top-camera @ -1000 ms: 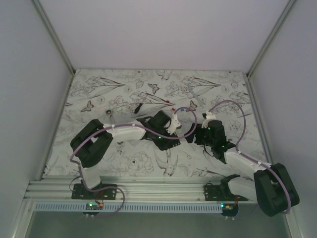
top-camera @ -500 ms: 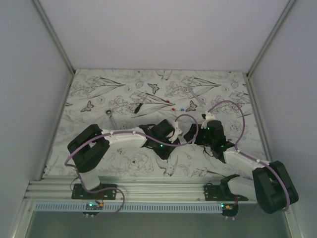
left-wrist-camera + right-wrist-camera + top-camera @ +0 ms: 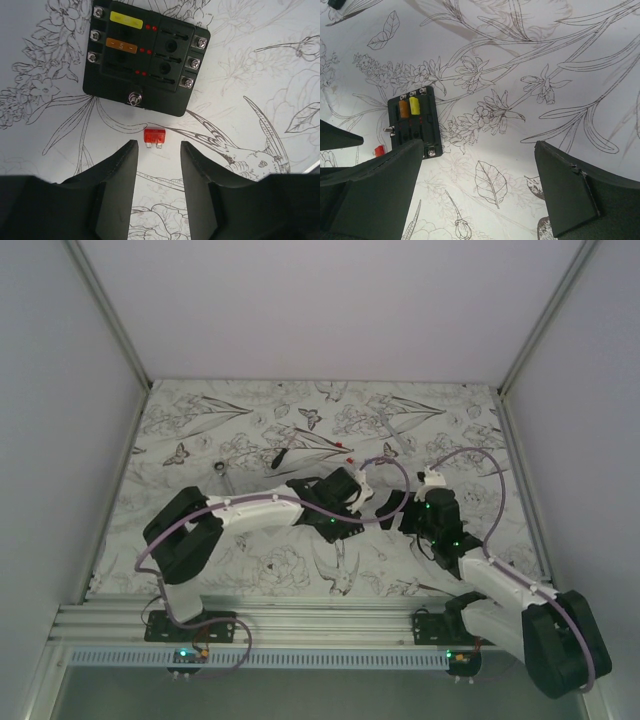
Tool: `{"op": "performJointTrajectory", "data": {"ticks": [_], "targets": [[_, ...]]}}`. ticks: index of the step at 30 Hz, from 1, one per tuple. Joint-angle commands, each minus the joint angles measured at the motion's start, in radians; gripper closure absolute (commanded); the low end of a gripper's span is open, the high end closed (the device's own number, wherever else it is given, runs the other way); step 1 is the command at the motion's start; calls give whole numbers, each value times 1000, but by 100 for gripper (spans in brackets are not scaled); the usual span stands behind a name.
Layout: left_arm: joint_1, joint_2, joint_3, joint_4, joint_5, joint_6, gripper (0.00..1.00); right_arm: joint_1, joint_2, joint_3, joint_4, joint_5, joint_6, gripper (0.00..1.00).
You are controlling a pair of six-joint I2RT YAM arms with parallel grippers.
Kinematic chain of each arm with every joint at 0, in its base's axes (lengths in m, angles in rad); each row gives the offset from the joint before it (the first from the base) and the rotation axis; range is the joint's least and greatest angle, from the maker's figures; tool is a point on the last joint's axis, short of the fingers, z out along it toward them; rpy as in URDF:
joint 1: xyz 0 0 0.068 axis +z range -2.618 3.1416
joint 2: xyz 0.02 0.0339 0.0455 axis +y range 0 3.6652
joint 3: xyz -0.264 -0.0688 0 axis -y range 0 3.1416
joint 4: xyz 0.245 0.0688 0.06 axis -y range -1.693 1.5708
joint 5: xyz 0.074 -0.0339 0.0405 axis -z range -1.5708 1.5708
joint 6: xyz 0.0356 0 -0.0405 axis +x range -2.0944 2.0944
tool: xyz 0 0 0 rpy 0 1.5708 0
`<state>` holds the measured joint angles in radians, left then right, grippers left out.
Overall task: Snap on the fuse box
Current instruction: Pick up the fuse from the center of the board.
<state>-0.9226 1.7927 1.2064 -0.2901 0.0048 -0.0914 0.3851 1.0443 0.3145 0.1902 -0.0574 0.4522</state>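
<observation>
The fuse box [image 3: 147, 57] lies flat on the flowered surface [image 3: 265, 80], slotted face up, between the two arms. Its long axis runs crosswise to the left fingers [image 3: 120, 175], a little skewed. A yellow fuse [image 3: 126, 21] and an orange fuse [image 3: 121, 46] sit side by side at one end of it. A metal stud [image 3: 133, 98] stands on the edge facing those fingers.

A loose red fuse [image 3: 154, 137] lies just beside that edge, not touching the box and straight ahead of the gap between the left fingers. Those fingers are spread and hold nothing.

The right fingers [image 3: 380, 190] are on the box's opposite side, spread wide and empty, and their gap is aimed past the box rather than at it.

Bare printed surface shows round every edge of the box. In the top view the box is hard to make out among the dark arms. The side walls [image 3: 60, 440] stand well apart from it, and a thin black tool [image 3: 280, 455] lies farther back.
</observation>
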Motion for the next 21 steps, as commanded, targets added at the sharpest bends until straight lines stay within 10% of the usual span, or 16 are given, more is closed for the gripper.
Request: {"op": "performJointTrajectory", "data": {"ticks": [1, 21], "targets": [[1, 56, 24, -58, -16, 41, 58, -12, -33, -8, 1, 58, -10, 1], [8, 118, 43, -59, 3, 15, 62, -17, -35, -9, -4, 61, -6, 1]]}}
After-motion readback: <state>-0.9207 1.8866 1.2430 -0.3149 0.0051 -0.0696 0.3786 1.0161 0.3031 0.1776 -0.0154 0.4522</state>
